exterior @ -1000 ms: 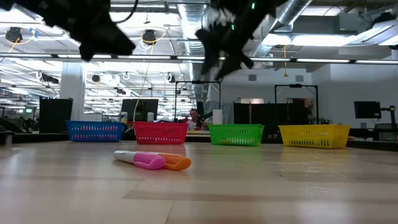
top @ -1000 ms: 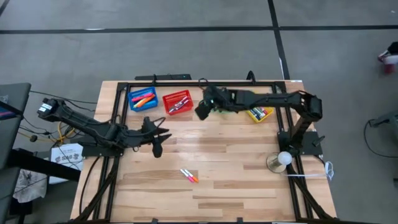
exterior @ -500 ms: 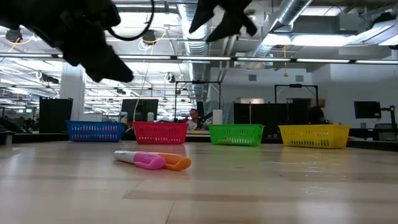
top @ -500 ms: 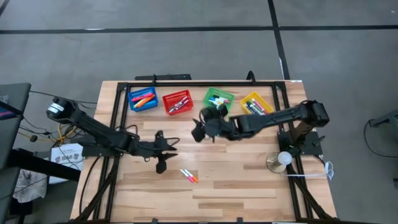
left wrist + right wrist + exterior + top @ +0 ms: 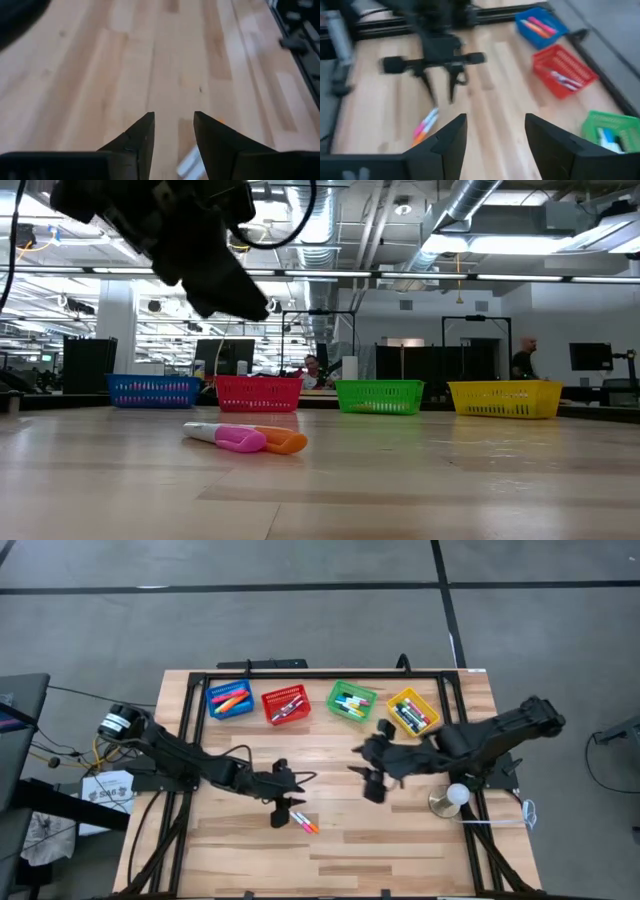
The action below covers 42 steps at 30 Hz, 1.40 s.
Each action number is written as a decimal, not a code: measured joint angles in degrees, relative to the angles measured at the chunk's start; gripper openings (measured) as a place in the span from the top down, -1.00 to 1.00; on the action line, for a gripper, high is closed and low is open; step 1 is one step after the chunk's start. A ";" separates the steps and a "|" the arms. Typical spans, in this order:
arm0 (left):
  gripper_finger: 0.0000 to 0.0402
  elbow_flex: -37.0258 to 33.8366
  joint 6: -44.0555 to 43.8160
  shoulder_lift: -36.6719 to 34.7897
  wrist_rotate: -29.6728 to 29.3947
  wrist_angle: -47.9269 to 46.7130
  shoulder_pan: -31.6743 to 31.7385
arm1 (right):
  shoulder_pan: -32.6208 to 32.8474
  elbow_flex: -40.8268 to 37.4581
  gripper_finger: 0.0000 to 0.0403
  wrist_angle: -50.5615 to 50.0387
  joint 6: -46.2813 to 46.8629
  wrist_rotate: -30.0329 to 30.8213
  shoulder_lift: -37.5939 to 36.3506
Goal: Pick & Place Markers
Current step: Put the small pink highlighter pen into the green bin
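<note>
Here the left hand [image 5: 283, 811] hangs with fingers parted, grasping nothing, just above the pink marker [image 5: 299, 819] and orange marker [image 5: 310, 826] lying touching on the tabletop [image 5: 400, 840], so clenching may catch both or knock one rolling, while the right hand [image 5: 372, 783], also parted and empty, swings back from the baskets.

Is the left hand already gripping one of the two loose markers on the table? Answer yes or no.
No. In the high view the left hand hovers open beside the pink marker and orange marker, which lie on the table, ungripped.
</note>
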 joint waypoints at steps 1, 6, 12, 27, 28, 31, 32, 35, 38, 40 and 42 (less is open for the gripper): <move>0.32 0.00 0.21 0.41 0.81 -0.32 -0.04 | 1.15 0.04 0.08 -0.86 -0.05 -0.34 -0.70; 0.31 0.06 2.63 2.11 5.57 -0.88 -0.71 | 6.59 -0.12 0.15 -3.97 0.27 -0.52 -2.35; 0.32 0.08 2.99 4.36 10.33 -1.01 -2.58 | 10.44 -2.99 0.19 -2.42 2.13 -0.45 -2.16; 0.37 0.07 5.82 12.19 9.96 0.18 -3.75 | 10.57 -6.71 0.19 1.52 7.33 1.21 -2.10; 0.38 0.07 5.82 12.47 10.13 0.15 -3.89 | 10.55 -6.71 0.19 1.65 7.35 1.21 -2.10; 0.40 0.07 5.94 13.35 10.32 0.21 -3.81 | 10.57 -6.71 0.19 1.75 7.36 1.21 -2.10; 0.40 0.07 5.97 13.60 10.22 0.22 -3.72 | 10.57 -6.71 0.19 2.11 7.38 1.23 -2.10; 0.41 0.09 6.01 14.18 10.06 0.61 -3.68 | 10.57 -6.71 0.19 2.77 7.38 1.23 -2.10; 0.42 0.09 6.02 14.18 10.29 0.55 -3.98 | 10.57 -6.71 0.18 2.75 7.38 1.23 -2.10; 0.42 0.09 6.00 14.18 10.53 0.52 -3.99 | 10.57 -6.71 0.19 2.75 7.38 1.25 -2.10; 0.42 0.09 6.00 14.18 12.02 0.50 -3.96 | 10.54 -6.71 0.19 2.75 7.39 1.32 -2.10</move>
